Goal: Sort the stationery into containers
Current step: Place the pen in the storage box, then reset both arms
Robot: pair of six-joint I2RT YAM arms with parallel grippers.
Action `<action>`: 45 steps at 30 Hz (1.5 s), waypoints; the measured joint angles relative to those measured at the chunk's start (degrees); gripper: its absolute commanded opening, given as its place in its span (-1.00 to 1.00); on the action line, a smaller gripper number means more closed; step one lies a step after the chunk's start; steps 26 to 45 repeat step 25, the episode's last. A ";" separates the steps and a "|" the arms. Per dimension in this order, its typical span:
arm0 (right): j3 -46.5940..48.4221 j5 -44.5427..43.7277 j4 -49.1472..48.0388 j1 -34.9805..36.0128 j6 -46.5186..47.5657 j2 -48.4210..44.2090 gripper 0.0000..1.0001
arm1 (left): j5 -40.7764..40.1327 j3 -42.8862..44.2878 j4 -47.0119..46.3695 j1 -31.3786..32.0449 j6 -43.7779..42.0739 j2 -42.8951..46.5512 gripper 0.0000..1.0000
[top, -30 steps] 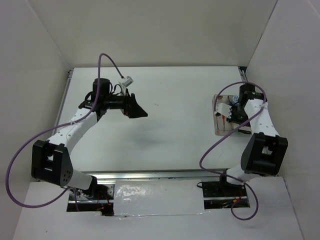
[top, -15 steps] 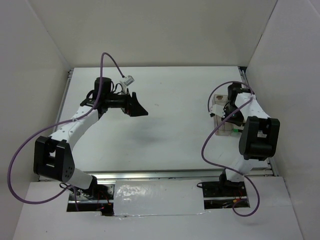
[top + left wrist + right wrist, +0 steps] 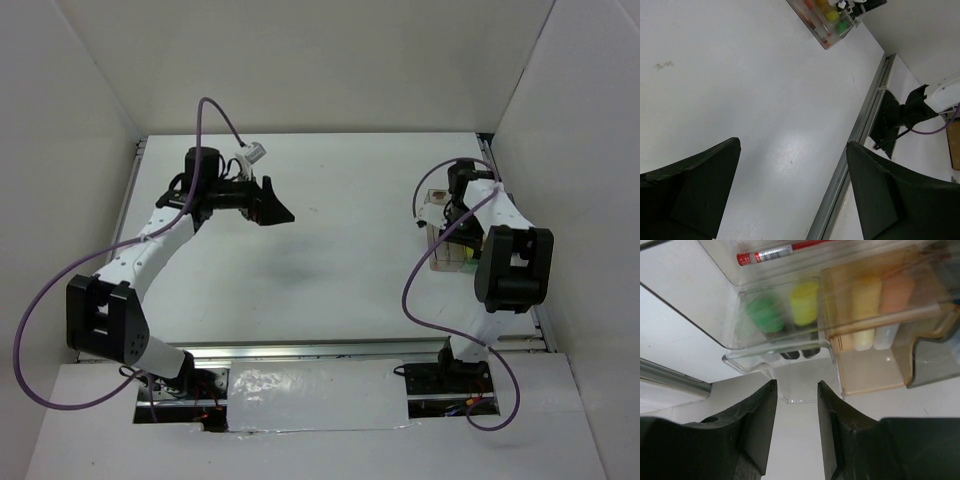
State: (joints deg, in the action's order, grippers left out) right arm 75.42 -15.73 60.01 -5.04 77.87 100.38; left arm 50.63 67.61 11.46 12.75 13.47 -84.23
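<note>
Currently L end effector (image 3: 792,145) open, R end effector (image 3: 796,385) at organiser (image 3: 735,359).

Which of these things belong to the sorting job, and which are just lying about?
Job: clear organiser, green-capped highlighter, yellow-capped highlighter, pale yellow stick, orange-capped marker, red pen.
Just there: purple cable, metal rail, scuff mark.

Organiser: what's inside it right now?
In the organiser: red pen in a narrow slot; green-capped highlighter and yellow-capped highlighter side by side; pale yellow stick and orange-capped marker in the tan section. Its far-right part is out of frame.
</note>
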 measured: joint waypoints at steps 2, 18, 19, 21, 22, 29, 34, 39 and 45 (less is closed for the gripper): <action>1.64 0.04 1.14 0.15 -0.33 -0.11 -0.09 | -1.27 0.98 0.87 -0.09 -0.04 0.33 0.99; 31.17 32.09 1.51 6.25 -41.97 -19.91 1.00 | -18.49 5.35 13.46 -13.00 -1.86 4.85 0.99; 27.54 34.03 -0.63 7.61 -46.34 -21.88 1.00 | -19.32 4.70 13.97 -14.73 -1.95 4.85 0.99; 22.38 37.24 -4.24 9.94 -53.29 -23.63 1.00 | -20.28 3.34 15.28 -18.58 -2.71 4.83 0.99; 20.31 38.34 -6.38 10.73 -56.19 -23.61 1.00 | -20.57 2.54 15.65 -20.39 -3.02 4.85 0.99; 13.51 39.82 -12.31 10.62 -62.79 -23.02 1.00 | -22.36 -1.11 15.54 -24.94 -4.07 5.44 0.99; 13.51 39.82 -12.31 10.62 -62.79 -23.02 1.00 | -22.36 -1.11 15.54 -24.94 -4.07 5.44 0.99; 13.51 39.82 -12.31 10.62 -62.79 -23.02 1.00 | -22.36 -1.11 15.54 -24.94 -4.07 5.44 0.99; 13.51 39.82 -12.31 10.62 -62.79 -23.02 1.00 | -22.36 -1.11 15.54 -24.94 -4.07 5.44 0.99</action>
